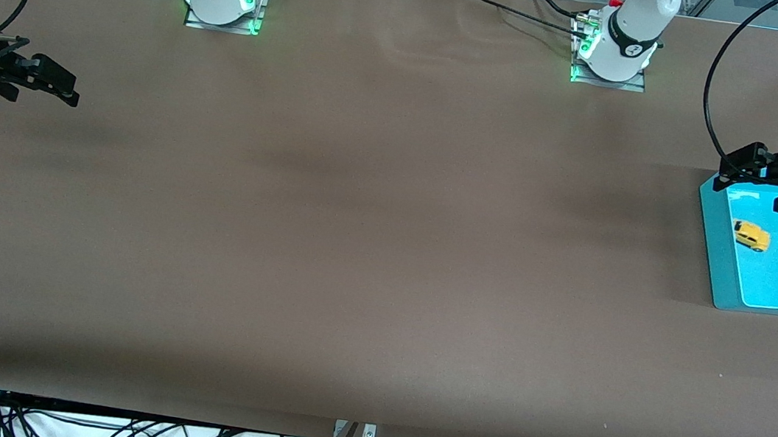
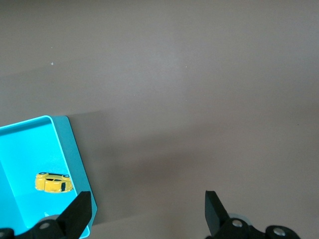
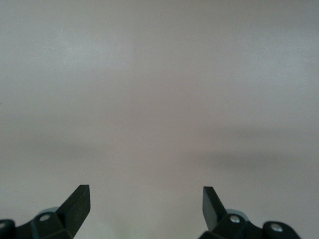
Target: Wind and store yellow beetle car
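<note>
Front view: yellow beetle car lying slantwise

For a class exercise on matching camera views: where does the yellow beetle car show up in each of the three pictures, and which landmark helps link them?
Front view: the yellow beetle car lies in the turquoise tray at the left arm's end of the table.
Left wrist view: the car is in the tray, near the open left gripper.
Right wrist view: not in it.
Shared landmark: the tray.

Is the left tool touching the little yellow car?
Apart. In the left wrist view, the open left tool holds nothing, and the yellow car lies alone in the blue tray.
</note>
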Robot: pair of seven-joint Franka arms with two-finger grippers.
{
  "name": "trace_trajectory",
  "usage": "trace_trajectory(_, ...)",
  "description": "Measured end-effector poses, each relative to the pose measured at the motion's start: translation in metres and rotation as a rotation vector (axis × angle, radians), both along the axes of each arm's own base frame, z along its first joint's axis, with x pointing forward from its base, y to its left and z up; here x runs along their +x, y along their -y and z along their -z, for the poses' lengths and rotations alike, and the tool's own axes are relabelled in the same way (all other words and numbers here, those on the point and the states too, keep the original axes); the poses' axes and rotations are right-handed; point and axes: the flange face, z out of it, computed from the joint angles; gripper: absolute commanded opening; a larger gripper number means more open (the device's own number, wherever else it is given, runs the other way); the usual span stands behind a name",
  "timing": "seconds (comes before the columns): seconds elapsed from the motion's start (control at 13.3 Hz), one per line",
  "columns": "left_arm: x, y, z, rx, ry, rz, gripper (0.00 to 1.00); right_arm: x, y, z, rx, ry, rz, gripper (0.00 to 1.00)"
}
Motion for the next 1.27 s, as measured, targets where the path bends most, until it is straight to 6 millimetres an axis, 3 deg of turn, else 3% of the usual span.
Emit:
trace_trajectory(0.3,0.0,0.004,-0.003,0.0,0.006,0.008,1.0,0.0,0.0,0.0,0.0,0.0,-0.001,1.0)
trace_trajectory(0.67,-0.001,0.03,-0.003,0.0,0.006,0.054,1.0,0.0,0.0,0.0,0.0,-0.001,-0.001,1.0)
trace_trajectory(1.27,-0.001,0.028,-0.003,0.0,0.006,0.05,1.0,0.0,0.0,0.0,0.0,0.0,-0.001,1.0)
